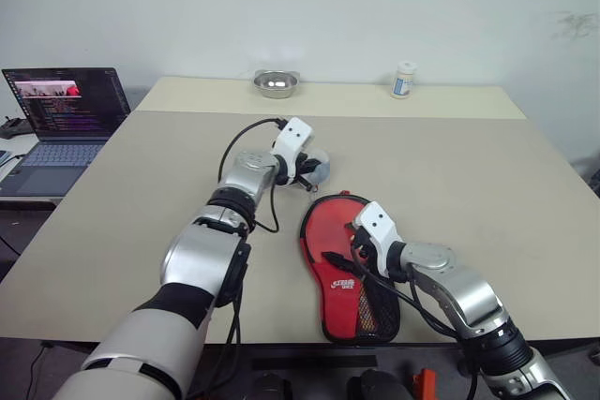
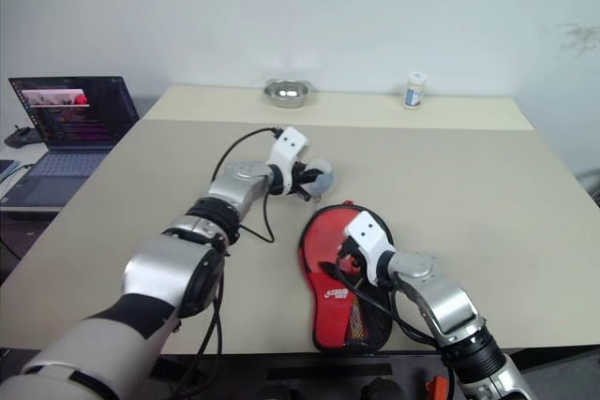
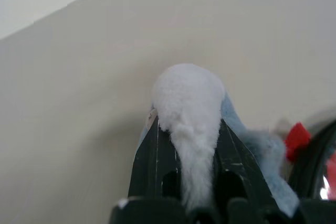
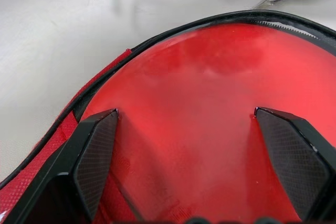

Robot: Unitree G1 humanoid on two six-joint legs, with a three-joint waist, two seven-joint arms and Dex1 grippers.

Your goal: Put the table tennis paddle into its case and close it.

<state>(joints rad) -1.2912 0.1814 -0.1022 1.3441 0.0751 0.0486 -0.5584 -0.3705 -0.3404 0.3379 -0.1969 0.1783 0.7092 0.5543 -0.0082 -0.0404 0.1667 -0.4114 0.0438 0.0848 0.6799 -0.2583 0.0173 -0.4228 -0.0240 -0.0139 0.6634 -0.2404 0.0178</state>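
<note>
The case (image 1: 349,288) lies flat near the table's front edge, red side up, with its white logo and black mesh pocket toward me. A smooth red round face (image 4: 210,103), which looks like the table tennis paddle, sits inside its black zip rim. The handle is hidden. My right gripper (image 4: 186,114) hovers open just above that red face, one finger to each side. My left gripper (image 1: 307,173) is at the case's far end, shut on a fluffy white and pale blue thing (image 3: 189,103). A small red tag (image 3: 298,136) shows beside it.
An open laptop (image 1: 66,105) stands on a side table at the left. A metal bowl (image 1: 277,83) and a small white bottle (image 1: 403,80) stand at the table's far edge. A black cable (image 1: 246,133) loops from my left wrist.
</note>
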